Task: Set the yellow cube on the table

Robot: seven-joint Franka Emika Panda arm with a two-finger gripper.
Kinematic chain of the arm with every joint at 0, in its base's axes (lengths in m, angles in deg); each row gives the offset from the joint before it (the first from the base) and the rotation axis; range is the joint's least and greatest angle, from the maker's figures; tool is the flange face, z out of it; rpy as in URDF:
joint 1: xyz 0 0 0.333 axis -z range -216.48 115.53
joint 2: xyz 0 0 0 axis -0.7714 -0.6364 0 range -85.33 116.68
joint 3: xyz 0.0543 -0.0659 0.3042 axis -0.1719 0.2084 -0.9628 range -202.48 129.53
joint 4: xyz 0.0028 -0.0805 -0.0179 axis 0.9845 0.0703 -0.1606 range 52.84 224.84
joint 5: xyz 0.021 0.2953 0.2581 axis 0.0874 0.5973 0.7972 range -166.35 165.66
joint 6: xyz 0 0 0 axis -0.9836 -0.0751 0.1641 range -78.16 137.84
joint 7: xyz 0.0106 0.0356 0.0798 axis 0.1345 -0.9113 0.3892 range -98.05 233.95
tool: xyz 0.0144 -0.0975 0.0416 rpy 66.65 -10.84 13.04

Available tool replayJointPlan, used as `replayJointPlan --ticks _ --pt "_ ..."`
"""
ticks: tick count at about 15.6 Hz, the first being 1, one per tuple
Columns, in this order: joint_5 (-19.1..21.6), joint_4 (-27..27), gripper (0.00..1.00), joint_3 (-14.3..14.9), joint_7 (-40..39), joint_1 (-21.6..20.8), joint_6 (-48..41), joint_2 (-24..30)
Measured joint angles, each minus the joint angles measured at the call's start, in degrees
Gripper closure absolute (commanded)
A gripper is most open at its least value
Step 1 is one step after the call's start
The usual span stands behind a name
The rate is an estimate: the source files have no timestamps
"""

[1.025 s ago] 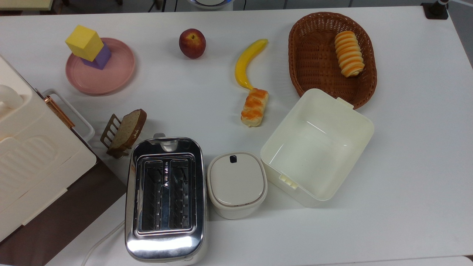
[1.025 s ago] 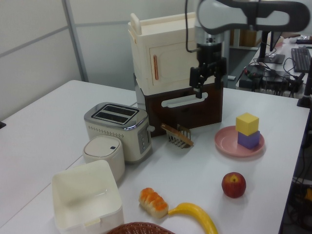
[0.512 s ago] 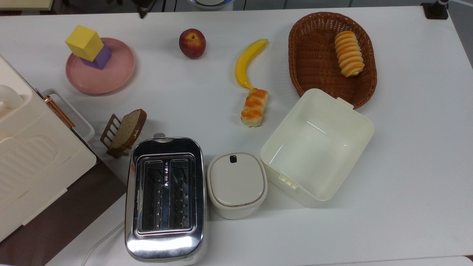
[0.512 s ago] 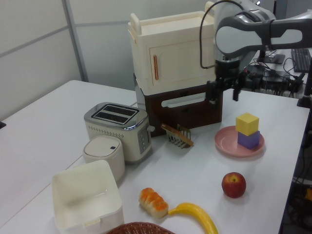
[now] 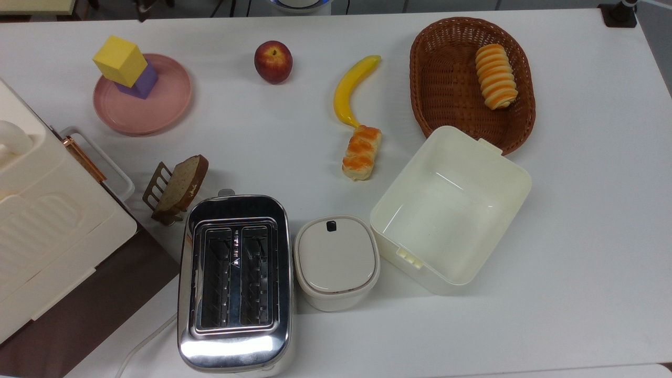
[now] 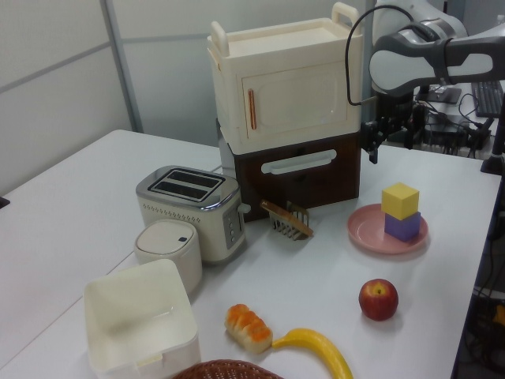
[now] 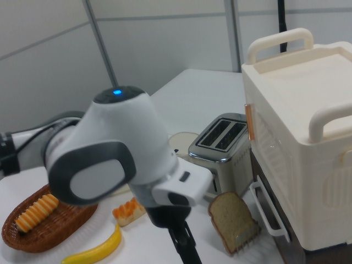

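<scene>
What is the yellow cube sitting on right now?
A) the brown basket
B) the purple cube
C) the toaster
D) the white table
B: the yellow cube sits on top of the purple cube, and that one stands on the pink plate; the left view shows the same stack.

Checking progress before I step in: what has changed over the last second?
In the left view the arm swung toward the left view's right, carrying the claw from in front of the cabinet to beside its right edge, nearer the yellow cube. Nothing was grasped or released. The cube still sits on the purple cube on the pink plate; everything else is unmoved.
</scene>
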Motion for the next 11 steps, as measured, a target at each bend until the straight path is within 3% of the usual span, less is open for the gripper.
replayJointPlan --ticks 4,11 --pt "-4.94 0.25 0.00 0.56 0.00 0.92 2.41 -4.44" --pt "-6.61 0.12 0.00 7.35 -0.01 -2.80 5.67 -7.77"
